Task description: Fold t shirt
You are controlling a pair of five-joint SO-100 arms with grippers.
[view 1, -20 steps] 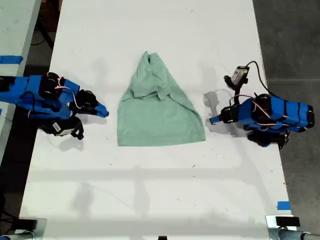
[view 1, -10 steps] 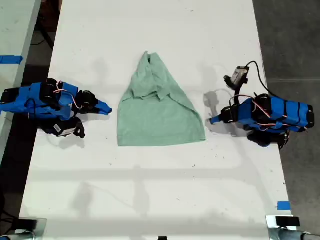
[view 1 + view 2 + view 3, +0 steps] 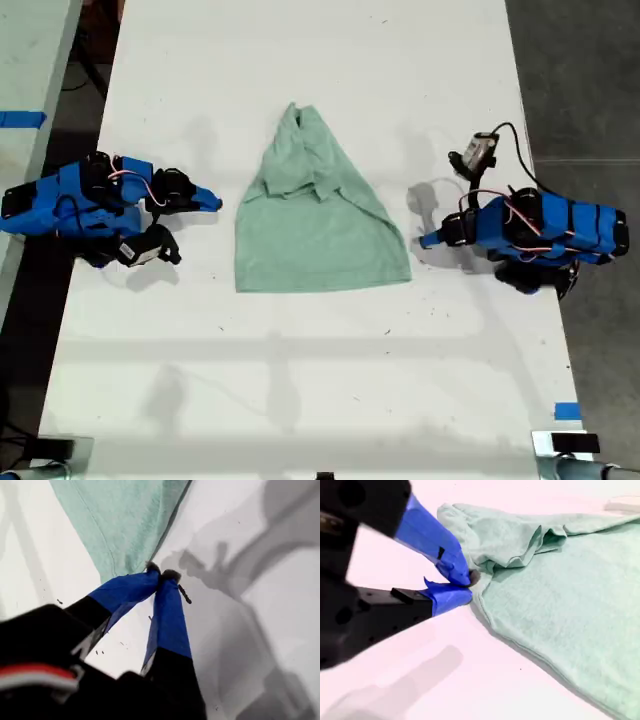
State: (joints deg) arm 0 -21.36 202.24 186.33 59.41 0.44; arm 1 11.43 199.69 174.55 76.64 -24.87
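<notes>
The mint-green t shirt point(image 3: 315, 230) lies on the white table point(image 3: 300, 380), narrowed to a point at the far end and wide at the near hem. My first gripper point(image 3: 424, 241) is on the exterior view's right, shut and empty, its tips on the table just off the shirt's near corner point(image 3: 125, 520). The first wrist view shows the tips point(image 3: 161, 573) pressed together. My second gripper point(image 3: 214, 203), on the exterior view's left, is shut with nothing in it. It points at the shirt's side edge by a bunched fold point(image 3: 520, 540), with its tips point(image 3: 469, 585) just short of the cloth.
A small camera on a black cable point(image 3: 482, 150) sits behind the arm on the exterior view's right. Blue tape point(image 3: 566, 410) marks the table's near corner on that side. A second table with blue tape point(image 3: 20, 118) stands at the exterior view's left.
The arm on the exterior view's left has swung its gripper down and slightly toward the far end. The other arm and the shirt have stayed still.
</notes>
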